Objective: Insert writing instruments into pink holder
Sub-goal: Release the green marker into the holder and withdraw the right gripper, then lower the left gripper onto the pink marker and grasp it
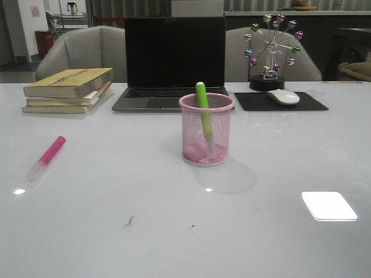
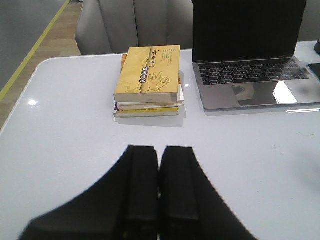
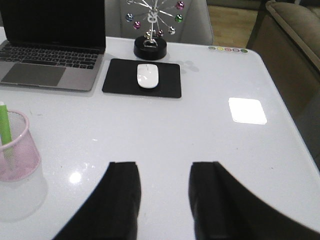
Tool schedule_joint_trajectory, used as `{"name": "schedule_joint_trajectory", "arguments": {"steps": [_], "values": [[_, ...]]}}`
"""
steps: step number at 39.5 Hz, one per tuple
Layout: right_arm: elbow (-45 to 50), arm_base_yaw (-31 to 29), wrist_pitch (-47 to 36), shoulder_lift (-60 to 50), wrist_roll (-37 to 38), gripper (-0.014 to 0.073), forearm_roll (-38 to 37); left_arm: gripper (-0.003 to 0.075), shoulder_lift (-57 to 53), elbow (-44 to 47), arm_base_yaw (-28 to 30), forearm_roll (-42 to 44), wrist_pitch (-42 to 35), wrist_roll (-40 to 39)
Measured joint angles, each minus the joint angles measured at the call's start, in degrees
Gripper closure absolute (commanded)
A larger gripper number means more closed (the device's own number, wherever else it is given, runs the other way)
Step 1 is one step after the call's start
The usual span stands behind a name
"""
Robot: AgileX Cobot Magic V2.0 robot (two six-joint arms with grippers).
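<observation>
The pink holder (image 1: 207, 130) stands upright out in front of the laptop (image 1: 174, 61), and that laptop is our landmark for everything here. The green highlighter (image 1: 203, 110) is in the cup, long axis close to vertical, leaning slightly, its top poking above the rim toward the laptop's keyboard and its lower end down on the holder's base. In the right wrist view the same cup (image 3: 15, 147) sits at the edge of the shot with the green marker (image 3: 5, 127) rising out of it.

The pink highlighter (image 1: 46, 157) lies flat on the table (image 1: 174, 231), well to the left of the laptop and nearer the robot than it, well apart from the holder. Its long axis runs on a diagonal: the magenta end points back toward the stack of books (image 1: 68, 90) beside the laptop, the pale translucent cap points toward the robot.

Left gripper (image 2: 159, 187): fingers pressed together, nothing between them, hovering over bare table on the robot's side of the books and laptop. Right gripper (image 3: 164, 195): fingers spread with a clear gap, empty, above the table on the near side of the mouse (image 3: 148, 76) and its black pad (image 3: 142, 78), which sit to the laptop's right
</observation>
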Motion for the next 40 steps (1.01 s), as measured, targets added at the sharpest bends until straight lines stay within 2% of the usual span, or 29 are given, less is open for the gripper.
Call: {"name": "schedule_joint_trajectory", "arguments": {"steps": [16, 24, 40], "values": [[0.0, -0.3, 4.8, -0.4, 0.0, 0.0219, 0.0, 0.0629, 0.0, 0.0, 0.0, -1.1, -3.4, 0.0], [0.0, -0.3, 5.1, -0.4, 0.0, 0.0219, 0.0, 0.0629, 0.0, 0.0, 0.0, -4.4, -3.5, 0.0], [0.0, -0.3, 5.1, -0.4, 0.0, 0.0219, 0.0, 0.0629, 0.0, -0.3, 0.0, -4.8, -2.5, 0.0]]}}
